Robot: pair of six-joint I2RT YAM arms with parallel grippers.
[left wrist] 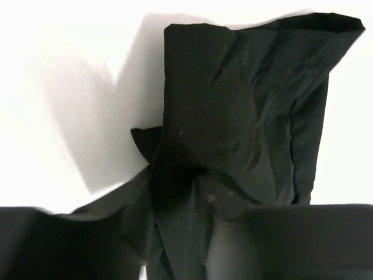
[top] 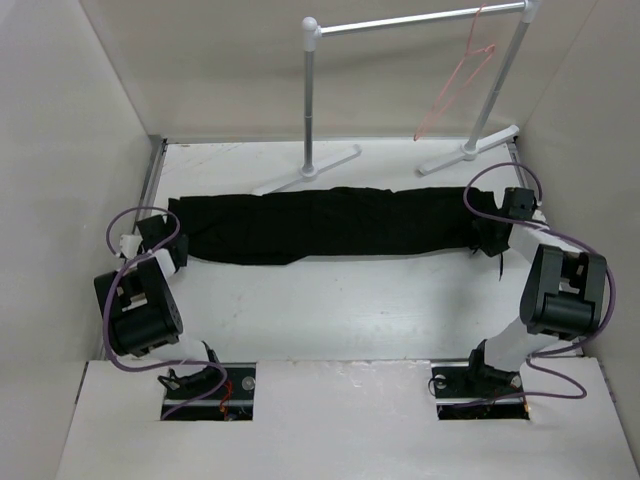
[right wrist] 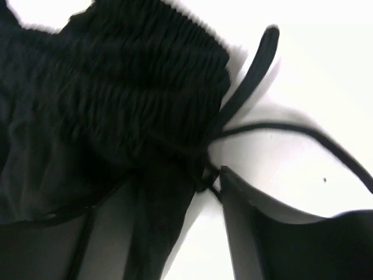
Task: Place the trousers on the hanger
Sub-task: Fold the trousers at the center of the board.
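**Trousers [top: 320, 225] stretched flat on the worktop [top: 330, 310]**

The left end effector [left wrist: 195, 219] is seen part-closed around a bunched end of the cloth; whether it is gripped cannot be told. The right end effector [right wrist: 166, 198] is opened wide astride the waistband [right wrist: 145, 76].

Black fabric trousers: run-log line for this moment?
trousers flat on table; pink wire hanger on rack; left gripper around leg ends; right gripper open at waistband

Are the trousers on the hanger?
No, the trousers lie flat on the table, and the hanger hangs bare on the rack.
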